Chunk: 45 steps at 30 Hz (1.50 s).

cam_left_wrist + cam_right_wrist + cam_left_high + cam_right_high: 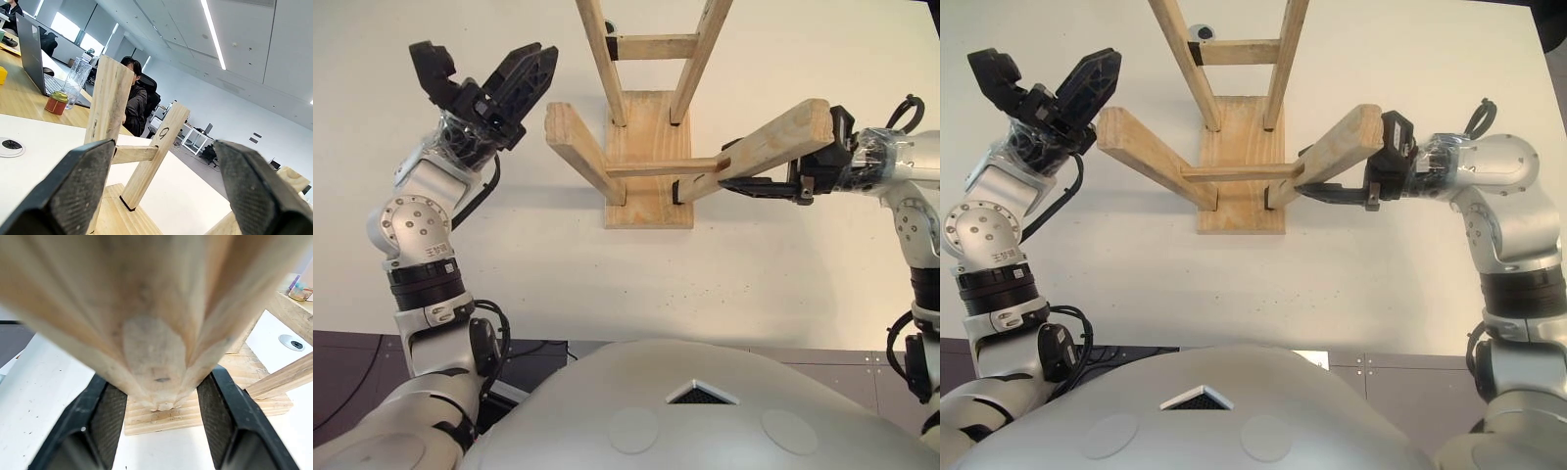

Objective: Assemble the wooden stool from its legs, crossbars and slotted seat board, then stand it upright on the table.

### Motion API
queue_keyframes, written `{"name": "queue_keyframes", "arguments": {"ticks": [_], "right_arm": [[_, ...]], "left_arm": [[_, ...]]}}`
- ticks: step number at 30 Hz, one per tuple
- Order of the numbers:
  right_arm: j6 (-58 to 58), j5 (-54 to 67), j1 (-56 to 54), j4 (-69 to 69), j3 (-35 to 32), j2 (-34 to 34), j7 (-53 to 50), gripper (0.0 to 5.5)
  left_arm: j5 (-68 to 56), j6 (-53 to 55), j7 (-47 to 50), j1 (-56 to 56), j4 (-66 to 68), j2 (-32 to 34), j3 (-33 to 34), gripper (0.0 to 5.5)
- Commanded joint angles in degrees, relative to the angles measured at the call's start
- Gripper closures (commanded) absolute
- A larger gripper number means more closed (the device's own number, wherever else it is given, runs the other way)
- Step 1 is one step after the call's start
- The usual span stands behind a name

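The stool lies upside down: its seat board [648, 211] is flat on the white table and the legs point up. A crossbar [661, 166] joins the near-left leg [578, 147] to the near-right leg [769, 142]. The two far legs [597, 49] carry their own crossbar [656, 46]. My right gripper [736, 174] is shut on the near-right leg, its pads [110, 421] pressed on either side of the wood. My left gripper [484, 54] is open and holds nothing, raised just left of the near-left leg's top; through its fingers [73, 196] the far legs show.
A round cable grommet [1203, 32] sits in the table behind the stool. Bare tabletop [783, 264] spreads to the left, right and front of the seat board. The table's near edge [705, 343] runs close to my body.
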Motion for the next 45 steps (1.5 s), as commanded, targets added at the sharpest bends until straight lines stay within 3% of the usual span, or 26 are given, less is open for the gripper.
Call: {"name": "queue_keyframes", "arguments": {"ticks": [1,9,16,20,24,32,34,39,41,45], "right_arm": [[4.39,-3.34,0.32,2.33,2.36,0.67,-1.72,3.48],[7.28,-6.16,-2.93,0.09,5.88,-0.38,-2.99,3.48],[16.35,-9.29,-6.83,-3.3,9.9,-4.22,-4.17,3.48],[18.35,-18.56,-7.87,-4.33,17.37,-9.0,-5.25,3.48],[14.81,-26.97,-5.47,0.45,25.79,-13.91,-1.83,3.48],[15.73,-24.48,-1.68,22.98,32.06,-6.58,-4.45,3.48],[16.56,-22.03,-1.32,22.75,31.97,-5.61,-4.64,3.57],[21.34,-13.87,-2.27,13.45,24.13,-3.57,-4.69,4.52],[21.81,-12.62,-2.86,10.54,20.22,-3.74,-5.95,4.43],[24.43,-2.88,-0.29,3.18,10.31,-4.74,-2.6,3.61]], "left_arm": [[1.09,-0.64,-0.11,0.19,-0.66,-0.45,-0.59,1.78],[3.3,-1.0,1.68,0.93,-5.45,-2.12,-4.1,1.78],[5.42,-1.05,7.25,1.26,-11.95,-3.88,-7.73,1.78],[7.44,-1.6,13.09,0.2,-11.86,-5.94,-7.95,1.78],[6.69,-1.57,15.43,-0.85,-10.14,-6.66,-6.53,1.78],[6.8,-1.18,15.2,-0.09,-8.14,-5.89,-6.04,1.78],[7.0,-1.05,14.95,0.05,-7.37,-5.43,-5.82,1.78],[8.04,-1.16,13.86,0.45,-5.84,-4.5,-5.68,1.78],[9.32,-1.73,13.21,1.11,-5.36,-3.68,-5.77,1.78],[13.31,-4.58,10.01,3.31,-2.66,-0.15,-5.26,1.78]]}}
